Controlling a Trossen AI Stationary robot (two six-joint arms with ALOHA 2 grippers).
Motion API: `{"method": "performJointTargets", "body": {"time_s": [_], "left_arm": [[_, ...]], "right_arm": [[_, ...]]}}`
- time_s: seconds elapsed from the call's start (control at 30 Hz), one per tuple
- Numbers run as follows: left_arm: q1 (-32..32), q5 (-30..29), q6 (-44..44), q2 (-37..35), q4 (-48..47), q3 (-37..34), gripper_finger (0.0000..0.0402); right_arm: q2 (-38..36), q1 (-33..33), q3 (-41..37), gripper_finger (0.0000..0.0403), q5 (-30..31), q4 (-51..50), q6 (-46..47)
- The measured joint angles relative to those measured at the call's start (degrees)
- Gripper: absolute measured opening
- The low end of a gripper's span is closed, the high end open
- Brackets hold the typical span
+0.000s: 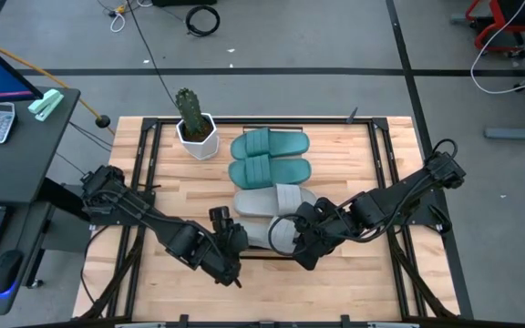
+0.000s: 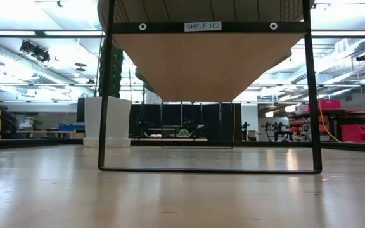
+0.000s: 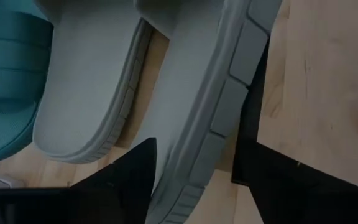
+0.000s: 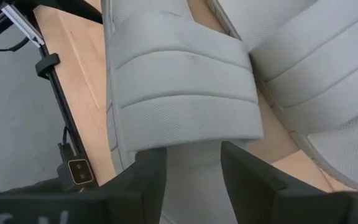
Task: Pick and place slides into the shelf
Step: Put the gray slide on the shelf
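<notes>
Two teal slides (image 1: 270, 157) and a light grey slide (image 1: 276, 199) lie in a row across the shelf, whose underside (image 2: 208, 63) shows in the low view. A second grey slide (image 1: 279, 233) lies nearest the table's front, between my two grippers. My right gripper (image 1: 297, 241) is part open at its right end. My left gripper (image 1: 235, 239) is open at its left end. There the left fingers (image 3: 129, 177) stand on either side of the ribbed sole edge (image 3: 222, 106). My right gripper holds its two fingers apart over the near grey slide, just beside the ribbed strap (image 4: 185, 87). The fingers slant down from the table's right and reach over the slide. The slide sits strap up.
A potted cactus (image 1: 192, 118) in a white pot stands at the far left of the tabletop. Black frame bars (image 1: 149, 155) run along both sides of the shelf. A dark desk (image 1: 7, 137) with a calculator and a keyboard stands off the table's left edge.
</notes>
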Motion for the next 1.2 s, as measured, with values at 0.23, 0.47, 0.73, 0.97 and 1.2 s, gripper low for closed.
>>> {"method": "performJointTargets", "body": {"time_s": [0.23,0.47,0.73,0.97,1.2], "left_arm": [[0.00,4.89,0.76,-0.06,0.40,0.00,0.0232],[-0.02,5.50,0.84,-0.13,0.46,1.35,0.0244],[0.09,5.26,2.52,-0.19,-0.72,6.85,0.0241],[0.09,4.28,2.81,-0.26,-2.53,11.46,0.0234],[0.09,2.46,2.87,-0.26,-3.23,12.35,0.0231]], "right_arm": [[0.00,0.00,0.00,0.0153,-0.50,-0.08,0.01],[0.00,0.00,0.00,0.0153,-0.73,-0.15,0.02],[0.00,0.00,0.02,0.0153,-1.07,-0.15,0.02],[0.00,0.00,0.02,0.0153,-1.07,-0.18,-0.03],[0.00,-0.04,0.04,0.0153,-2.33,-2.77,-1.55]]}}
